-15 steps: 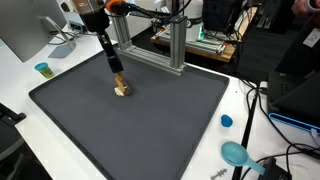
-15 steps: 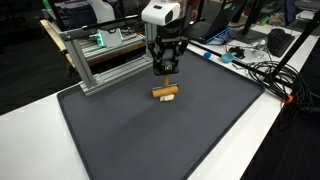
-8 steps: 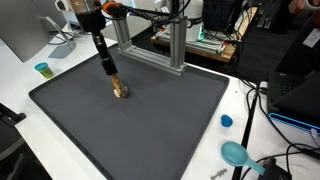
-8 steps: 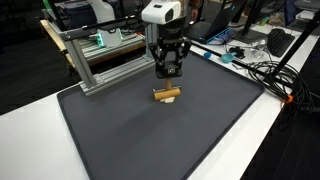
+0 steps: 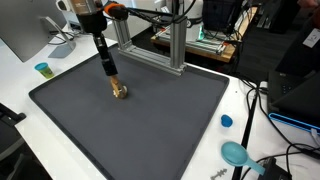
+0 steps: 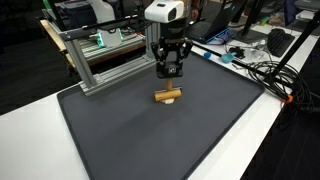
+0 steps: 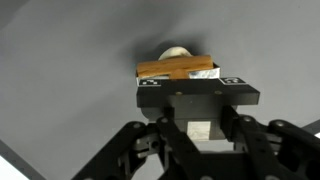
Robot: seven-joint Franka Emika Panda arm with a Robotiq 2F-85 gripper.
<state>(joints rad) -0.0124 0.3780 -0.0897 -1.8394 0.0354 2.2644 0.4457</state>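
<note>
Wood, tan and shaped as a round roller with a handle, is held in the claw over the dark grey mat (image 6: 150,140) that covers the white counter. It sits well in from the mat's corners, nearer the edge where the aluminium frame (image 6: 95,60) stands than the opposite edge.

The black claw (image 6: 170,72) is closed on the tan wooden roller. It grips the handle. How wide its jaws stand I cannot tell from these pictures.

In the wrist view the roller (image 7: 178,69) lies crosswise below the claw (image 7: 190,88), with a pale round piece (image 7: 177,53) showing behind it. Whether the roller leans on that piece or only touches it is not clear. In an exterior view the roller (image 5: 121,91) sits below the claw's fingers, which hold its handle.

If the roller does rest on the round piece, pressing down could flatten that piece. Closing beside the handle rather than across it would likely miss the grip.
</note>
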